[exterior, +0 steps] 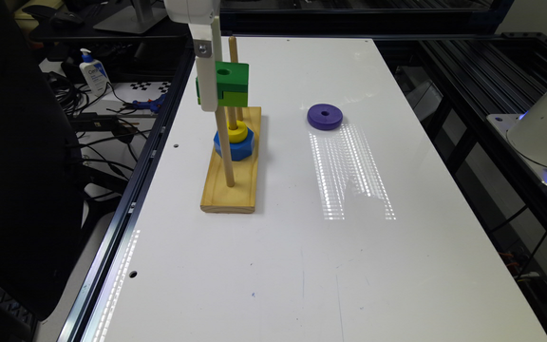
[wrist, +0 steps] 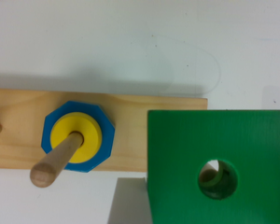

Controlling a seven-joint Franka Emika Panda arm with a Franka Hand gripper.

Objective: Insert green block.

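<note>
A: What do you see around your gripper (exterior: 208,90)?
B: A white table (exterior: 302,237). Past its edge, on the exterior view's left, are a lotion bottle (exterior: 93,71) and tangled cables (exterior: 71,102).
A: And under the gripper?
B: A wooden base (exterior: 233,190) with three pegs (exterior: 224,142). The middle peg holds a blue piece (exterior: 235,147) and a yellow ring (exterior: 238,132).
A: The green block (exterior: 230,84)?
B: Your gripper is clamped on it, up in the air by the near peg's top. A purple disc (exterior: 325,116) lies well off to the side.
</note>
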